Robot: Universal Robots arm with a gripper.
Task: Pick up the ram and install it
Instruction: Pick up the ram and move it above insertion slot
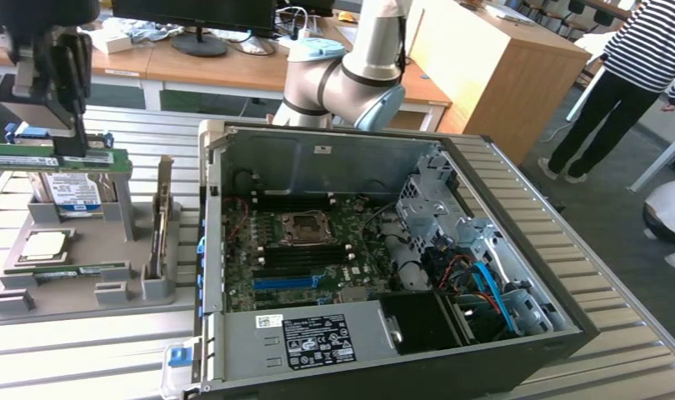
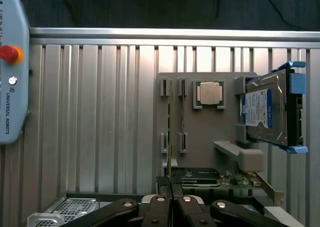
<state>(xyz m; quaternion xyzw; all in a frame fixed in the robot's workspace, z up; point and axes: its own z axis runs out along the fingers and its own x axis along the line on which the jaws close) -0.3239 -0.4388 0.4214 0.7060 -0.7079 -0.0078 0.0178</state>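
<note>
My gripper [image 1: 75, 142] hangs at the exterior view's upper left, above the grey parts holder [image 1: 93, 296]. It is shut on the ram [image 1: 48, 158], a long green stick with a white label, held level and lifted off the holder. In the wrist view the ram [image 2: 170, 137] appears edge-on as a thin line running out from between the black fingertips of the gripper [image 2: 171, 199]. A second green stick [image 1: 71, 271] still lies in the holder's slot behind the empty front one.
The holder also carries a blue-labelled hard drive [image 1: 71, 193], a silver processor [image 1: 43, 246] and an upright card [image 1: 160, 225]. The open computer case [image 1: 504, 179] with its motherboard [image 1: 304, 254] lies to the exterior view's right. A person in a striped top [image 1: 649, 50] stands far right. A teach pendant [image 2: 12, 67] rests on the slatted table.
</note>
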